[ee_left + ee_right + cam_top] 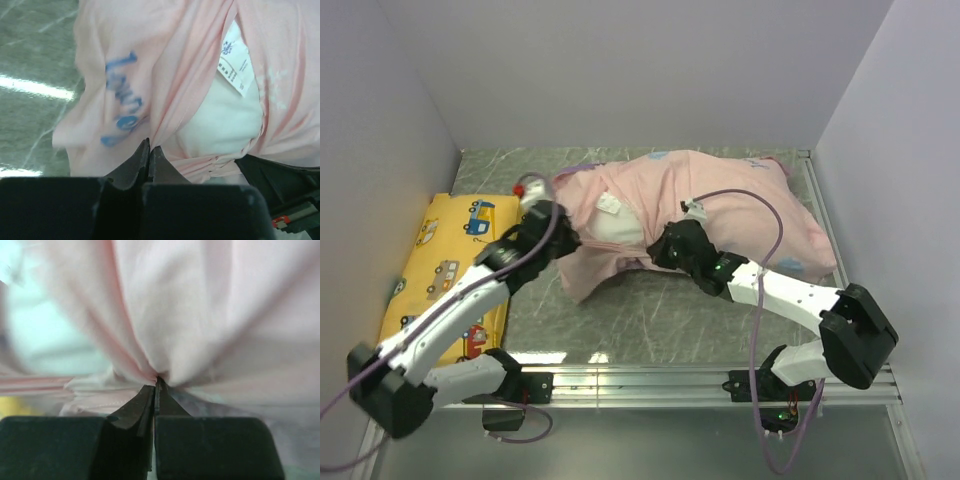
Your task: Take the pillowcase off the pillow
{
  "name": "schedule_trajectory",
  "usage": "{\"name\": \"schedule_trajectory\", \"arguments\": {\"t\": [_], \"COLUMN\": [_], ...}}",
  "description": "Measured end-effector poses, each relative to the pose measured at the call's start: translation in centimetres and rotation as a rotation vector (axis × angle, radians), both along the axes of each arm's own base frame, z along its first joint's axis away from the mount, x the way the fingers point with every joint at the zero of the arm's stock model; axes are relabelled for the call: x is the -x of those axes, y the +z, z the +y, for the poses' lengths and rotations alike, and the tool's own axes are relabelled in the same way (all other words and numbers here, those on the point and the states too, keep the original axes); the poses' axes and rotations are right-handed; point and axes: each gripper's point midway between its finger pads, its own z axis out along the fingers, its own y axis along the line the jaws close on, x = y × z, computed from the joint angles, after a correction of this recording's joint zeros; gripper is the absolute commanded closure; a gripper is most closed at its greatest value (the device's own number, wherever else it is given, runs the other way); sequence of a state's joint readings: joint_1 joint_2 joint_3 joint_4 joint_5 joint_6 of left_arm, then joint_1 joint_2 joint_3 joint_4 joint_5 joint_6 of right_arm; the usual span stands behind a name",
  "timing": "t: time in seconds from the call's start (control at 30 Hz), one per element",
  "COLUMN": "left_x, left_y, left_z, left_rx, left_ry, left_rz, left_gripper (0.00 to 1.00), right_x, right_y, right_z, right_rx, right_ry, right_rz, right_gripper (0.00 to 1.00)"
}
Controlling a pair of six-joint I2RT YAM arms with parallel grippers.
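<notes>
While both arms come in from 6 o'clock, the pillowcase (720,200) lies across the back half of the table (650,315), pale pink reverse side out. Its far edge is close to the back wall and its 3 o'clock corner is near the right wall.

On the left gripper (149,150) the fingers are pressed together, pinching a fold of pink fabric at the opening's 9 o'clock lip. On the right gripper (156,382) the jaws are closed on a gathered pleat of the same fabric at the 3 o'clock lip.

Between the two pinch points the opening gapes and the white pillow (617,230) shows through. Its small printed tag (235,60) sits at the opening's 12 o'clock side. Blue lettering shows on the cloth at 9 o'clock of the opening.

At 9 o'clock the yellow pillow (450,260) runs along the left wall, just beside the left forearm and apart from the pink fabric.

Open marble surface runs from the pillowcase's near edge toward 6 o'clock, up to the metal rail (640,375). Back, left and right sides are walled.
</notes>
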State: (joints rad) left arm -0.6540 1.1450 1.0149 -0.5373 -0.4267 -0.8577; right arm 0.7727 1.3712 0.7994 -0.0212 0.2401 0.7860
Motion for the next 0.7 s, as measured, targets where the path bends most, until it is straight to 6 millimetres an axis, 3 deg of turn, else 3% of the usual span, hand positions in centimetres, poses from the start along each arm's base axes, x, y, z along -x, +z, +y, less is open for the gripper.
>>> {"name": "schedule_trajectory", "arguments": {"t": [0.07, 0.17, 0.23, 0.37, 0.43, 0.53, 0.6, 0.67, 0.7], "left_x": [0.2, 0.5, 0.8, 2.8, 3.6, 4.0, 4.1, 4.0, 4.0], "left_y": [0.8, 0.2, -1.6, -8.2, -10.2, -11.8, -12.2, -12.2, -12.2], "left_z": [2.9, 4.7, 4.9, 4.0, 3.6, 3.1, 3.1, 3.2, 3.3], "left_rx": [0.086, 0.182, 0.23, 0.311, 0.35, 0.399, 0.422, 0.431, 0.43], "left_ry": [0.034, 0.04, 0.025, -0.005, -0.013, -0.021, -0.018, -0.021, -0.018], "left_rz": [-0.01, -0.007, 0.024, 0.149, 0.181, 0.178, 0.159, 0.136, 0.126], "left_gripper": [1.0, 0.99, 1.0, 1.0, 0.99, 0.99, 0.99, 1.0, 1.0], "right_x": [-0.4, -0.2, 0.1, 1.3, 1.9, 2.7, 3.2, 3.5, 3.5], "right_y": [2.2, 3.9, 3.4, 0.6, -0.6, -1.6, -1.7, -1.5, -1.3], "right_z": [1.4, 2.6, 2.7, 1.9, 1.6, 1.4, 1.5, 1.5, 1.3], "right_rx": [-0.082, -0.155, -0.159, -0.113, -0.09, -0.051, -0.024, 0.01, 0.036], "right_ry": [0.024, 0.057, 0.069, 0.081, 0.09, 0.111, 0.123, 0.139, 0.139], "right_rz": [-0.036, -0.061, -0.049, 0.008, 0.037, 0.059, 0.055, 0.045, 0.038], "right_gripper": [1.0, 1.0, 1.0, 1.0, 1.0, 1.0, 0.93, 0.84, 0.73]}}
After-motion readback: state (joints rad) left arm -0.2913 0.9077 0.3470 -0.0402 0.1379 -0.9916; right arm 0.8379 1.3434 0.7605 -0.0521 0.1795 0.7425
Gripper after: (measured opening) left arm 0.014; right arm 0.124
